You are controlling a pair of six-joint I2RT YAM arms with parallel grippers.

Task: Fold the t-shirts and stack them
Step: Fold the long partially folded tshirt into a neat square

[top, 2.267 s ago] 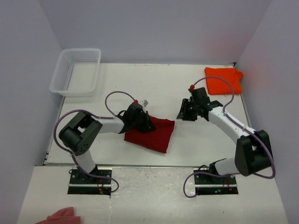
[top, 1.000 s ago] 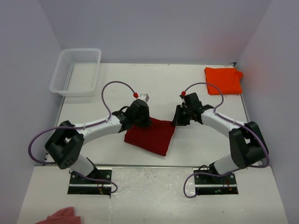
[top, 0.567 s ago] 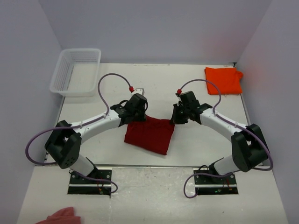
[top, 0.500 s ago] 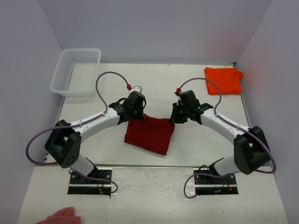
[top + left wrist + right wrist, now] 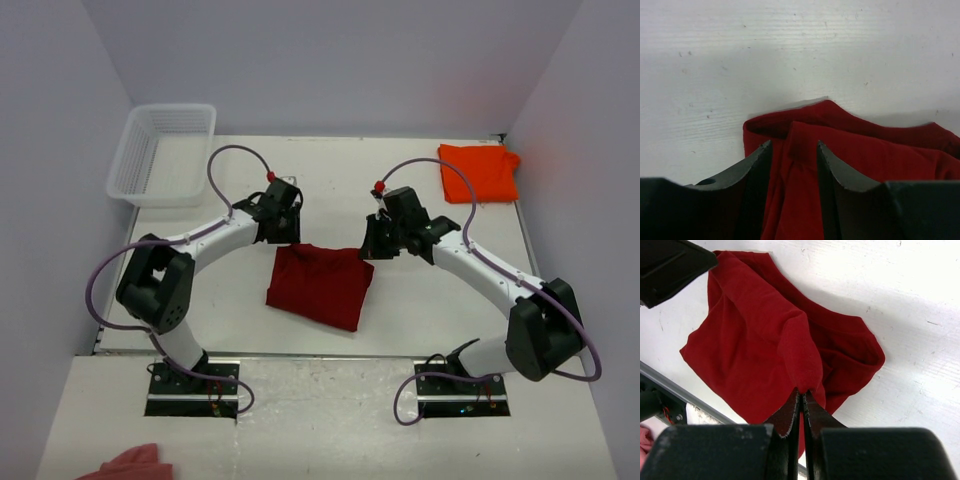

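Red t-shirt [image 5: 318,288] lies bunched and partly folded near the centre of the counter [image 5: 420,310], a little toward 6 o'clock. The orange t-shirt [image 5: 480,172] lies folded well apart at the 1 o'clock corner.

Claw state:
- The right claw [image 5: 801,391] is pressed together, pinching a raised fold at the shirt's 3 o'clock end.
- The left claw [image 5: 794,160] is spread at the 9 o'clock end of the far edge. Cloth lies between its fingers [image 5: 759,159] but is not clamped.

Step in hand, as judged: secure both ends of the far edge for a fold.
1. Close the left claw on the same layers that the right claw holds. A single loose ply would probably drag out of the fold.
2. Raise both ends evenly and keep the edge taut between them.
3. Avoid a deep bite, which may catch the bottom layer.

Orientation: the long axis runs roughly 9 to 3 o'clock, tipped slightly toward 4. The far edge is nearly straight and the near edge slants. Collar and hem cannot be told apart in the bunched cloth.
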